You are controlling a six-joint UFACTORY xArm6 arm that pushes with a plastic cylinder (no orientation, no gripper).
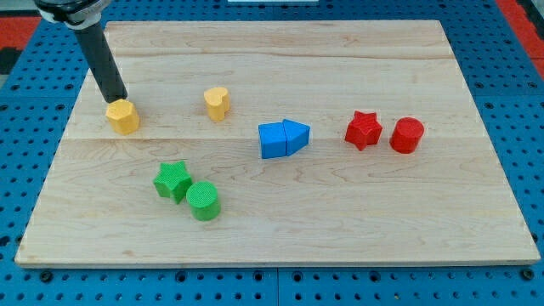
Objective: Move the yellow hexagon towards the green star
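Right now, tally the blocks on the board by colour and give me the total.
Yellow: 2, the yellow hexagon with my tip at its top-side edge, and the yellow heart-like block
Blue: 2, the blue cube and the blue wedge-shaped block
Red: 2, the red star and the red cylinder
Green: 2, the green star and the green cylinder
Total: 8

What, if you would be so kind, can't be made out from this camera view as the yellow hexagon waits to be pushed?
- My tip: whether it touches the yellow hexagon at the block's upper edge; the view's angle hides any gap.
- The arm above the rod: cut off by the view's top edge.
- The blue blocks: they sit pressed together, so each block's exact shape is unclear.
- The green star and green cylinder: touching or apart, I cannot tell.
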